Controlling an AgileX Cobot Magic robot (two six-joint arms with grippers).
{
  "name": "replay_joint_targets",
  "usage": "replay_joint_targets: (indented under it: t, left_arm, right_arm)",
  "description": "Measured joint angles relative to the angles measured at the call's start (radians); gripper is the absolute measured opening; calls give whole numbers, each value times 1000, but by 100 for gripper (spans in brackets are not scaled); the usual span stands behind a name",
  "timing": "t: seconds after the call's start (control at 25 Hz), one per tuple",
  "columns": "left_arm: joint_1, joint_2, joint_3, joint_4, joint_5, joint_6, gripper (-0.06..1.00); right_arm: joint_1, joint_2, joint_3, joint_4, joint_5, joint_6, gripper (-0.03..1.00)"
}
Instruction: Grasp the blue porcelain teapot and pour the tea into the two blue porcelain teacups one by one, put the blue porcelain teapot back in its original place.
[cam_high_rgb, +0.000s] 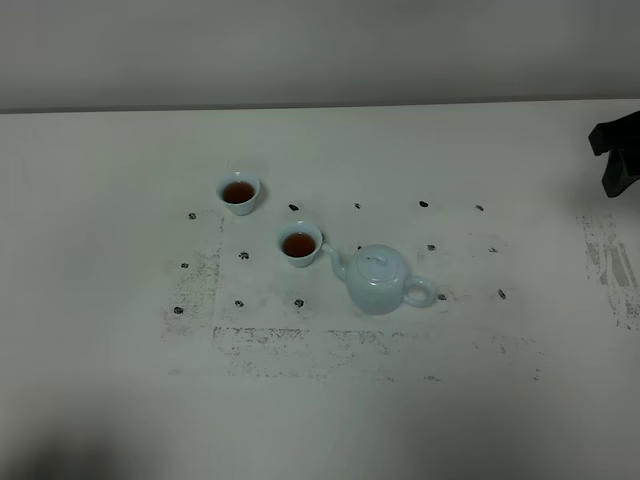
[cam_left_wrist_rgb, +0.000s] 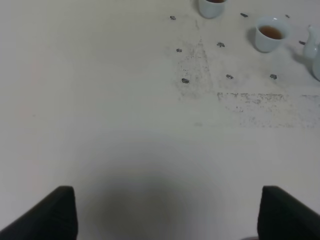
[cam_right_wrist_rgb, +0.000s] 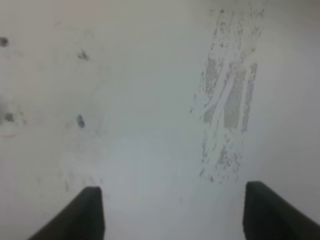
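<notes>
The pale blue porcelain teapot (cam_high_rgb: 378, 280) stands upright on the table, spout toward the nearer cup, handle to the right; only its edge (cam_left_wrist_rgb: 315, 50) shows in the left wrist view. Two small pale blue teacups hold dark tea: one (cam_high_rgb: 239, 192) further back left, one (cam_high_rgb: 300, 243) just left of the spout. They also show in the left wrist view (cam_left_wrist_rgb: 211, 6) (cam_left_wrist_rgb: 270, 33). My right gripper (cam_high_rgb: 618, 152) is at the far right edge, away from the teapot; in its wrist view (cam_right_wrist_rgb: 170, 212) it is open and empty. My left gripper (cam_left_wrist_rgb: 167, 212) is open and empty, out of the overhead view.
The white table (cam_high_rgb: 120, 330) bears dark dot marks (cam_high_rgb: 299, 302) and scuffed patches around the tea set. A worn streaked patch (cam_high_rgb: 612, 265) lies at the right, seen also under the right gripper (cam_right_wrist_rgb: 227, 100). A wall runs along the back edge.
</notes>
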Motion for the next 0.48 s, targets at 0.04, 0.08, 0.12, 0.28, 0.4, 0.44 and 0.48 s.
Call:
replay_joint_targets:
  t: [0.04, 0.08, 0.12, 0.28, 0.4, 0.44, 0.48]
  left_arm:
    - [0, 0, 0, 0, 0, 0, 70]
    - [0, 0, 0, 0, 0, 0, 70]
    - [0, 0, 0, 0, 0, 0, 70]
    - [0, 0, 0, 0, 0, 0, 70]
    - [0, 0, 0, 0, 0, 0, 70]
    - [0, 0, 0, 0, 0, 0, 70]
    - [0, 0, 0, 0, 0, 0, 70]
  right_arm:
    - [1, -26, 27, 2, 0, -1, 56]
    - [1, -60, 55, 4, 0, -1, 56]
    - [1, -94, 96, 4, -1, -1, 56]
    - [1, -314, 310, 6, 0, 1, 56]
    - [1, -508, 512, 6, 3, 1, 56]
    - [1, -563, 568, 6, 4, 1, 56]
    - [1, -630, 634, 5, 5, 1, 56]
